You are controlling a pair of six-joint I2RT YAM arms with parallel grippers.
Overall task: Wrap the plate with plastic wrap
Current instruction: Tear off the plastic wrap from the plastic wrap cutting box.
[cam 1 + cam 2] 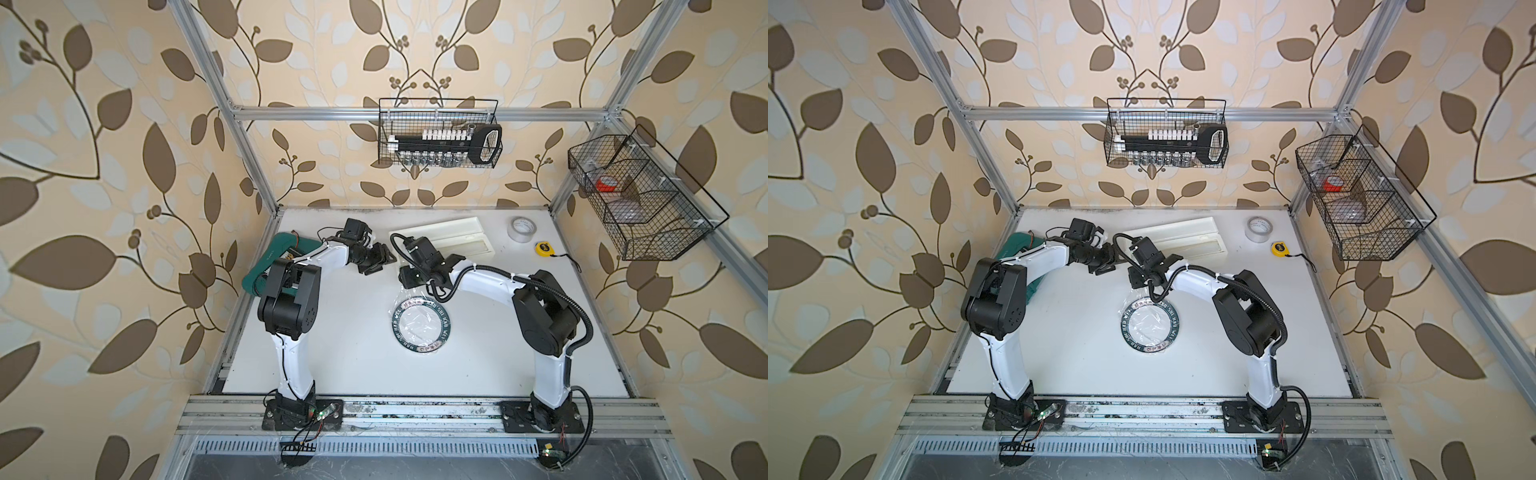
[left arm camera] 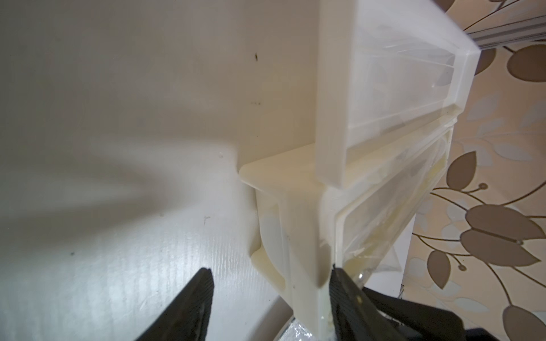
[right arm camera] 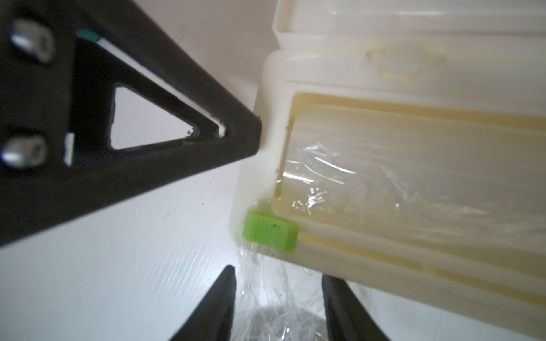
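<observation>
- Toward the back of the surface (image 1: pixel 353 357), the long white dispenser box (image 1: pixel 453 239) lies with its lid raised. Both arms reach in to the end of it nearer the left arm.
- The plate (image 1: pixel 445 324) sits on the surface between the two arms, in front of the box and apart from it. In both top views crinkled plastic wrap (image 3: pixel 274 295) lies over its white centre and dark rim.
- In the right wrist view the wrap comes out from under the small green tab (image 3: pixel 270 231) at the box's corner and runs toward the plate, so it looks uncut.
- The left hand (image 2: pixel 270 268) has its jaws spread and clamps nothing. One finger lies against the end wall of the box and the other stands clear over bare surface.
- The right hand (image 3: pixel 277 271) also has its jaws apart. The wrap passes loosely between them and is not pinched.
- Step in hand, as I judge it: the plate is draped and the work has shifted to the dispenser — freeing the sheet from the roll.
- The next move likely calls for the left hand to steady the box. The right hand would either close on the wrap and hold it taut or run the green tab along the box's front edge.
- After that the loose edges need tucking under the rim — I cannot tell how far the wrap reaches on the side of the plate nearest the arm bases.
</observation>
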